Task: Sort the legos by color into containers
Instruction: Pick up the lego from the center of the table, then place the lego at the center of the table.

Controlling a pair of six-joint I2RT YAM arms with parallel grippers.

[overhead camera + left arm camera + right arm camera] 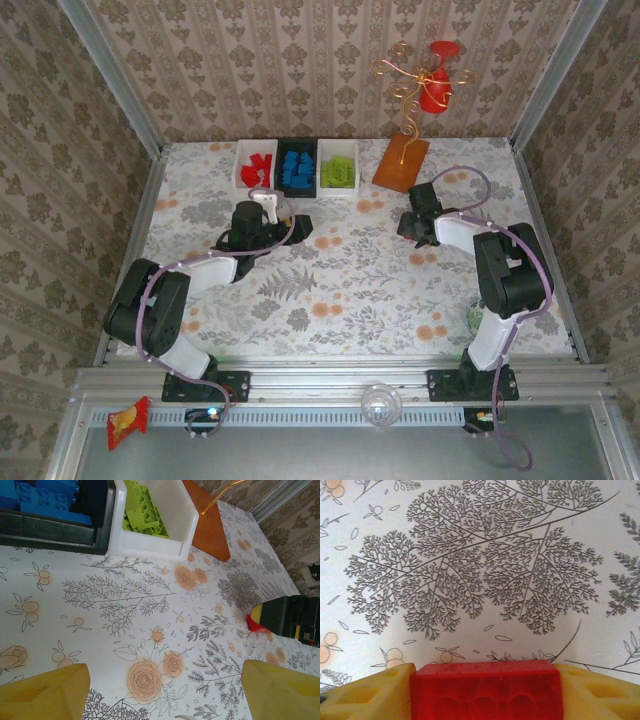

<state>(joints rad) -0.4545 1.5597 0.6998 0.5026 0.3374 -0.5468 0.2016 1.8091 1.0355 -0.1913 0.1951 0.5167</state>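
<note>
Three containers stand in a row at the back of the table: a white bin (240, 168) with red legos (260, 165), a black bin (297, 193) with blue legos (296, 168), and a white bin (337, 194) with lime green legos (338, 168). My right gripper (485, 695) is shut on a red lego (485, 687), right above the tablecloth at the right of the table (410, 226). The left wrist view catches that red lego (251, 624) at the right gripper's tip. My left gripper (165, 690) stands open over bare cloth, in front of the black bin (55, 537) and the white bin (150, 547).
An orange flat board (401, 162) lies right of the bins, with a gold wire stand holding a red ornament (437, 80) behind it. Patterned walls close the table on three sides. Flowered cloth lies open between the two arms.
</note>
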